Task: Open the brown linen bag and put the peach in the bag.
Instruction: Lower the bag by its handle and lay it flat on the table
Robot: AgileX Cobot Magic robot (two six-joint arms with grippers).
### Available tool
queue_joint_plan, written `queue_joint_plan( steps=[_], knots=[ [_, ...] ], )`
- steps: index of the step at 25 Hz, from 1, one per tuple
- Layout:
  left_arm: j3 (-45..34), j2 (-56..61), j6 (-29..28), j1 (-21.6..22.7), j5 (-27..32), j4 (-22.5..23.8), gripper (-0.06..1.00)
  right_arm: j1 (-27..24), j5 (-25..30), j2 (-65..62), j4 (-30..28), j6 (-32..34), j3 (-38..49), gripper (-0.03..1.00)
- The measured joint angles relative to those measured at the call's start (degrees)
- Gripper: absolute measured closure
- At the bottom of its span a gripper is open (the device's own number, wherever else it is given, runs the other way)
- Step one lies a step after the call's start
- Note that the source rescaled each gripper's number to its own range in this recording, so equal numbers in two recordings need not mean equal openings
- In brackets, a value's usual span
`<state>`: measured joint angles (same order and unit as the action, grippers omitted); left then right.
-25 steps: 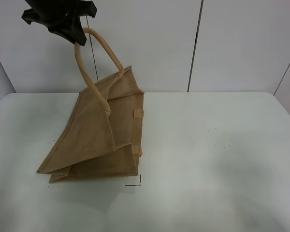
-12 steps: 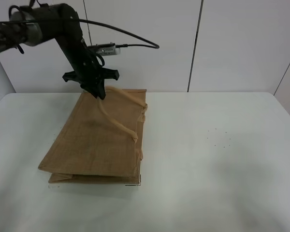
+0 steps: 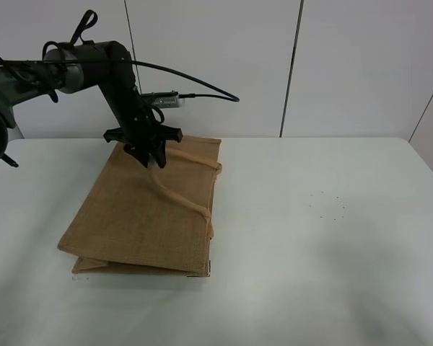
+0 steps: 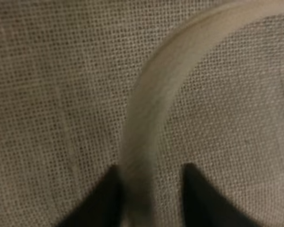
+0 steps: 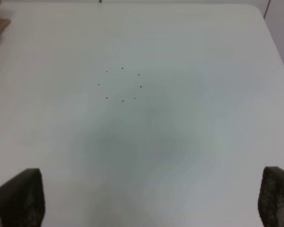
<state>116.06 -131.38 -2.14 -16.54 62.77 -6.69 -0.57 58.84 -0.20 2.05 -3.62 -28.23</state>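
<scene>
In the left half of the exterior high view, the brown linen bag (image 3: 144,216) lies flat on the white desk (image 3: 310,274), its mouth edge toward the right and its folded bottom toward the left of the frame. One beige handle (image 3: 180,191) curves loosely across the top panel toward the bag's right edge. At the upper left, the left arm reaches down from the left frame edge, and the left gripper (image 3: 150,155) sits just over the bag's far end, at the middle of the handle's loop. In the left wrist view its two dark fingertips (image 4: 102,201) stand on either side of the pale handle with coarse weave behind them; the jaws are partly parted, and it cannot be told whether they still pinch the handle. Further right, the desk carries only a faint ring of small dots (image 3: 328,205). In the right wrist view the right gripper (image 5: 151,203) shows its jaws spread wide over the desk, holding nothing. The peach shows in no view.
</scene>
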Motion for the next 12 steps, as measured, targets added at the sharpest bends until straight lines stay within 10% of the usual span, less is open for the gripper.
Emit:
queue_joint_plan(
  steps=[4,12],
  knots=[
    [0.0,0.1,0.0,0.0,1.1,-0.6,0.13,0.0,0.0,0.0,0.0,0.0,0.0,-0.03],
    [0.0,7.1,0.0,0.5,1.9,1.7,0.11,0.0,0.0,0.0,0.0,0.0,0.0,-0.03]
  ],
)
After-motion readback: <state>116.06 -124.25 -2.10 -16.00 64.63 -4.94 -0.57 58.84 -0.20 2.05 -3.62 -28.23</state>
